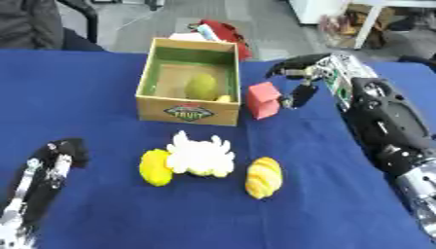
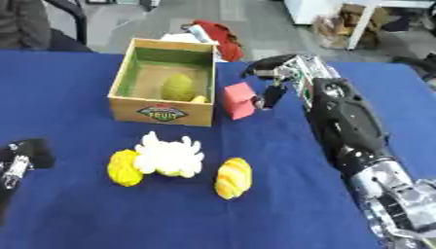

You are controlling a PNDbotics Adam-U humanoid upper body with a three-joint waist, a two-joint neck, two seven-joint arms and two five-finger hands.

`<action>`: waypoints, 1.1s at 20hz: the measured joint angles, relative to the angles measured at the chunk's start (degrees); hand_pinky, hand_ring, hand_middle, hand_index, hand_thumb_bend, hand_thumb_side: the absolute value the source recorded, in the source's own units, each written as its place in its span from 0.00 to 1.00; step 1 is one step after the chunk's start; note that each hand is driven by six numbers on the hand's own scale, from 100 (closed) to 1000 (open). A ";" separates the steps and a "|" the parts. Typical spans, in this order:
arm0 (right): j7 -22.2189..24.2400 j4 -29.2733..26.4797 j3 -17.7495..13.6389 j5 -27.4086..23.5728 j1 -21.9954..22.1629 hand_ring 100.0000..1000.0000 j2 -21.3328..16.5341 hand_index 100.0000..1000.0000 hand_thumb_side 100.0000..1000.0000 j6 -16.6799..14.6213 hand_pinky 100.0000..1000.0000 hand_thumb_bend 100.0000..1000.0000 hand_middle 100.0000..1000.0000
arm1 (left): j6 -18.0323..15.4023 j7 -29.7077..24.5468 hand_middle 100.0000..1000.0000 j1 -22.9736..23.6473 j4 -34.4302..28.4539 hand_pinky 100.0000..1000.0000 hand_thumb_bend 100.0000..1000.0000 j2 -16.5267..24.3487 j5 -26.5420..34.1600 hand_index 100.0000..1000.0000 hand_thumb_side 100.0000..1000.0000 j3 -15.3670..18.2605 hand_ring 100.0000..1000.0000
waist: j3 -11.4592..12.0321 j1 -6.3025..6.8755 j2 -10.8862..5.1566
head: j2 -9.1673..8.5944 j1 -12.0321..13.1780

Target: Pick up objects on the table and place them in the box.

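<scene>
The right hand, fingers open at the red block just beside the box, could clip the box wall or drop the block short, while the left hand rests relaxed at lower left.

Blue table carries box, red block, fruits.

Matt blue cloth table, cardboard box

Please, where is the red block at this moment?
The red block is on the blue table, right beside the box, with the right hand open at its right side.
</scene>
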 measured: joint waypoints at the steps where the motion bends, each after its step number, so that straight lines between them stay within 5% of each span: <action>1: -0.58 0.20 -0.01 0.41 0.00 1.00 0.21 1.00 0.26 0.07 0.95 0.00 1.00 | 0.00 0.00 0.53 -0.02 0.00 0.62 0.00 0.00 0.00 0.71 0.69 0.00 0.58 | 0.03 0.00 0.00 | 0.00 -0.02; 22: -4.75 3.04 -1.38 6.15 -0.25 1.00 2.32 1.00 0.28 1.09 0.94 0.00 1.00 | 0.00 -0.01 0.53 -0.77 -0.01 0.62 0.00 0.00 0.00 0.71 0.69 0.00 0.58 | 1.01 0.00 0.24 | -0.57 -0.50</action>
